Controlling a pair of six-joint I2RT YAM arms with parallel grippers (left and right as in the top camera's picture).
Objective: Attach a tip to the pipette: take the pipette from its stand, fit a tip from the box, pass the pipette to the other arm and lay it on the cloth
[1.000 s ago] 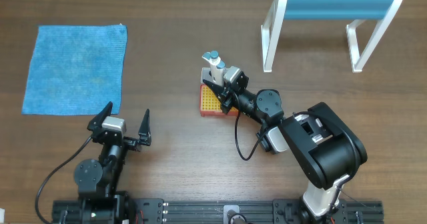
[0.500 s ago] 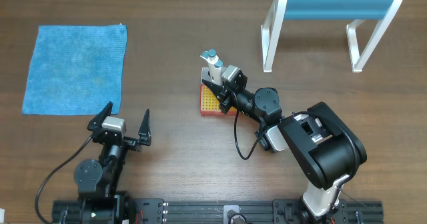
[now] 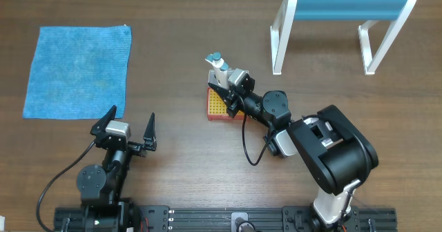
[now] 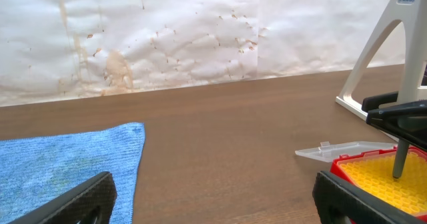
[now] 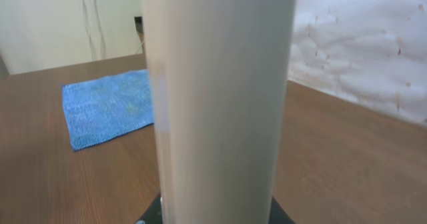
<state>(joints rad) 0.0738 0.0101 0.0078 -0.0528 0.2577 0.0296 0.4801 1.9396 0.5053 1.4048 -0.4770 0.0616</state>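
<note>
My right gripper (image 3: 226, 83) is shut on the white pipette (image 3: 219, 66), holding it upright over the red tip box (image 3: 219, 106) at the table's middle. The pipette's pale body (image 5: 220, 97) stands close before the right wrist camera. In the left wrist view its grey shaft (image 4: 402, 159) points down into the yellow tip rack (image 4: 387, 181). The blue cloth (image 3: 78, 72) lies at the far left. My left gripper (image 3: 128, 125) rests open near its base, below the cloth, with nothing between its fingers. The white and blue pipette stand (image 3: 342, 21) is at the back right.
The tip box's clear lid (image 4: 340, 151) lies open beside the box. A black cable (image 3: 247, 146) loops from the right arm. Bare brown table lies between the cloth and the tip box.
The pipette's top has shifted slightly left and away in the top view, with the right gripper still holding it over the tip box. The left arm has not moved.
</note>
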